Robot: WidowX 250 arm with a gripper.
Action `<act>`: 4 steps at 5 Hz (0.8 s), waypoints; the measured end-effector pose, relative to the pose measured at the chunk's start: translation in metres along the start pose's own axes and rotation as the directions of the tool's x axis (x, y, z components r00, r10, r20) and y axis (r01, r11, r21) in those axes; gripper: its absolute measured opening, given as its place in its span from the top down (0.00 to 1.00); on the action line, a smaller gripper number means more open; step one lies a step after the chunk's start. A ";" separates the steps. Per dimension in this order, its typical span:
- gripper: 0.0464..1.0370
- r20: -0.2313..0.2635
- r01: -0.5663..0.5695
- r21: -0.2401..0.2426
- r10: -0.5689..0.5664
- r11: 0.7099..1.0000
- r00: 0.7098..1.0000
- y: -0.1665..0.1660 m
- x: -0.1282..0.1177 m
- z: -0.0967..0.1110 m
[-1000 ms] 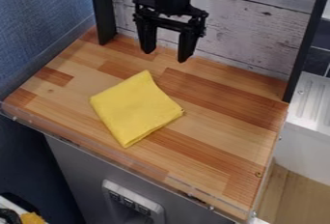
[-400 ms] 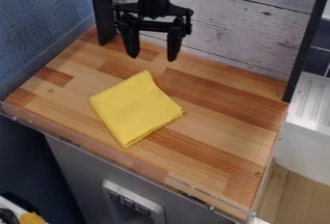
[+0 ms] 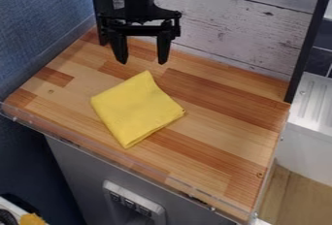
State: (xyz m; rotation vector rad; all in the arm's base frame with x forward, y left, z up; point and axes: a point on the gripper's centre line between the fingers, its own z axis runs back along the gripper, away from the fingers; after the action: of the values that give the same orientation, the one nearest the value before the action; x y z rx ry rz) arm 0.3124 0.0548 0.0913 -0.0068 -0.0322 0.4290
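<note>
Just beyond the far corner of the folded yellow cloth, the black gripper is held with its fingers spread well apart and pointed down; nothing is gripped between them, and the cloth is left untouched. The cloth itself is laid flat on the wooden counter, turned at an angle, with its folded layers seen along its near right side. Behind the cloth, a whitewashed plank wall is framed by black posts; to its right, past the counter's edge, a white ridged surface is seen.
</note>
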 end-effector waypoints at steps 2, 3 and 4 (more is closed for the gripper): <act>0.38 -0.004 -0.075 0.026 0.075 0.997 0.997 0.012 -0.009 -0.009; 0.68 0.001 -0.099 0.036 0.099 0.994 0.995 0.015 -0.013 -0.016; 0.89 0.011 -0.123 0.036 0.123 0.992 0.992 0.016 -0.014 -0.023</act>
State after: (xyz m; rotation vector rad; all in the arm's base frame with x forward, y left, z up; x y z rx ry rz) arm 0.2936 0.0630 0.0677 0.0291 -0.0323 0.5530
